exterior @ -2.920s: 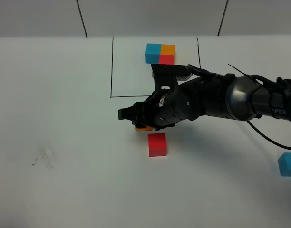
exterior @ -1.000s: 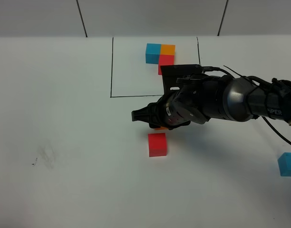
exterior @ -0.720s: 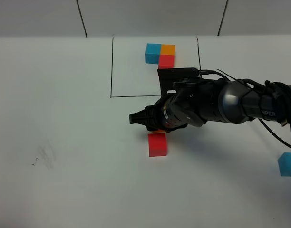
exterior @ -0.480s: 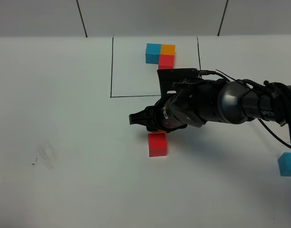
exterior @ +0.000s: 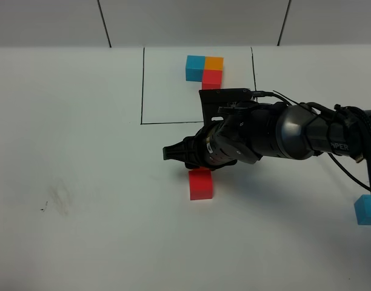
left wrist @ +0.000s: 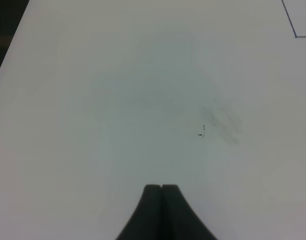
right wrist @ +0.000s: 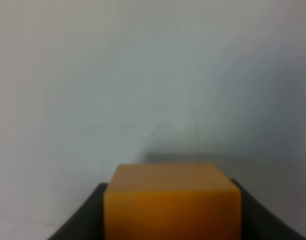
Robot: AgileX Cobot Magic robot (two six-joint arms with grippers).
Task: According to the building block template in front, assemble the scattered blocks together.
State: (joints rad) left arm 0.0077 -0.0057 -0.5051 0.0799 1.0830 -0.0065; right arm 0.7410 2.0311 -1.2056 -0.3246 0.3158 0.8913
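The building block template is a blue, orange and red L-shaped trio inside the black drawn frame at the back. Of the scattered blocks, the red cube lies on the table in front of the frame. The sky blue cube is at the far right edge. My right gripper reaches across just behind the red cube and is shut on the orange cube, which the arm hides in the exterior view. My left gripper is shut and empty over bare table, out of the exterior view.
The white table has a faint dark smudge at the left, which also shows in the left wrist view. The right arm's bulky dark body lies across the table between the frame and the red cube.
The right gripper, still holding the orange cube, shifted right and then back a little left, ending just behind the red cube. The orange cube no longer shows in the exterior view. The red and blue cubes stayed put.
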